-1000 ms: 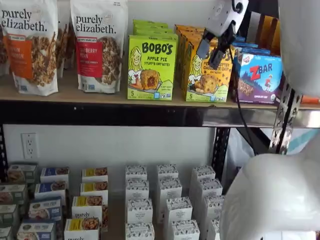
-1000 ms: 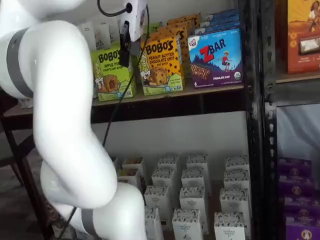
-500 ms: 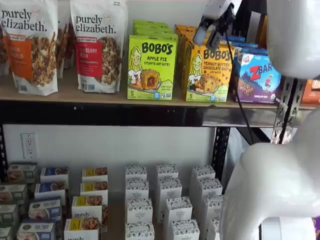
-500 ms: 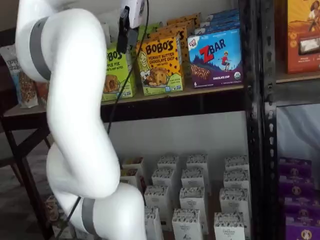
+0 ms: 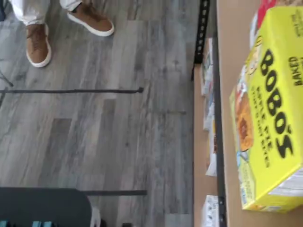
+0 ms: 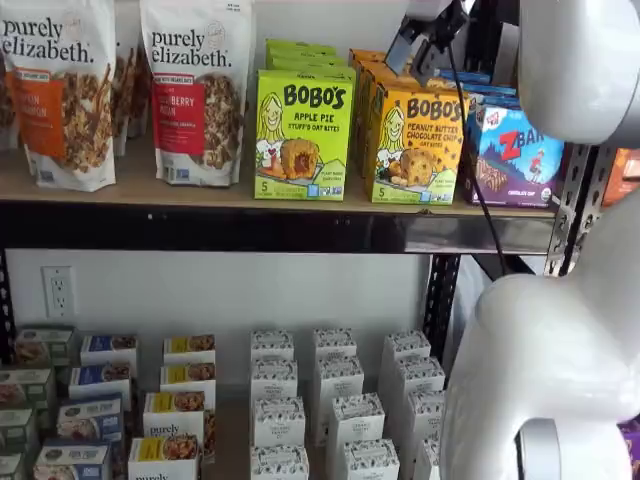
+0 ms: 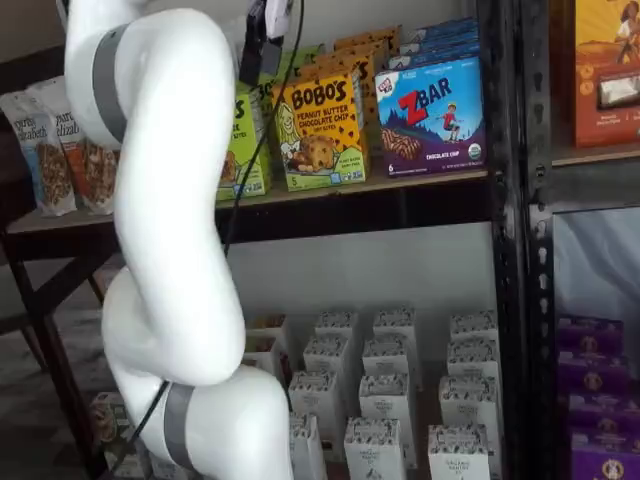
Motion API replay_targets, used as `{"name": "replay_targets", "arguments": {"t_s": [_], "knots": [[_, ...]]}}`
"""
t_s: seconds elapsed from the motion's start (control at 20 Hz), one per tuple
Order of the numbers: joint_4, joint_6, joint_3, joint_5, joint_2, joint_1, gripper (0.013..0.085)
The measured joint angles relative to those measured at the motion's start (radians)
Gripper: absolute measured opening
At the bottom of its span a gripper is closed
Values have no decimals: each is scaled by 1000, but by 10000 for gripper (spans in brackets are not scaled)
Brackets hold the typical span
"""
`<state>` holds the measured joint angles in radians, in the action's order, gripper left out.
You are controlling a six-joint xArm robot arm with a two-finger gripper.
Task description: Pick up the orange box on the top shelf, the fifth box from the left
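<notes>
The orange box (image 6: pixel 418 145) stands upright on the top shelf (image 6: pixel 150 192), between a lime-green Bobo's box (image 6: pixel 303 135) and a blue ZBar box (image 6: pixel 515 150). It also shows in a shelf view (image 7: pixel 320 130), on the shelf board (image 7: pixel 420 182). My gripper (image 6: pixel 412 55) hangs from the view's top edge, just above and in front of the orange box's top edge. A gap shows between its two black fingers and they hold nothing. In a shelf view the gripper (image 7: pixel 252 60) shows side-on. The wrist view shows only the lime-green box (image 5: pixel 270 118).
Purely Elizabeth bags (image 6: pixel 200 90) stand on the shelf's left. More orange boxes stand behind the front one. Several small cartons (image 6: pixel 330 400) fill the lower shelf. A black upright (image 7: pixel 510 200) bounds the shelf. My white arm (image 6: pixel 560 350) stands in front. A person's brown shoes (image 5: pixel 38 42) are on the floor.
My gripper has risen from in front of the orange box's upper face to above its top edge. The arm has swung with it. No box has moved.
</notes>
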<state>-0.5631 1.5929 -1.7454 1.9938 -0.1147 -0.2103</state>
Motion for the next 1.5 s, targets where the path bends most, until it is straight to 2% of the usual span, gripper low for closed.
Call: {"name": "replay_targets", "arguments": {"t_s": [0.1,0.25,0.45,0.65,0.95,1.15,1.5], "knots": [[-27,3,21,-43,-12,-9,850],[-65,8,109,-181,-71,-11,850],[-53,12,179,-297,-121,5,850],[-20,22,247,-392,-169,19,850],[71,39,341,-516,-230,46,850],[98,46,408,-608,-267,63,850],[189,37,472,-700,-289,108,850]]}}
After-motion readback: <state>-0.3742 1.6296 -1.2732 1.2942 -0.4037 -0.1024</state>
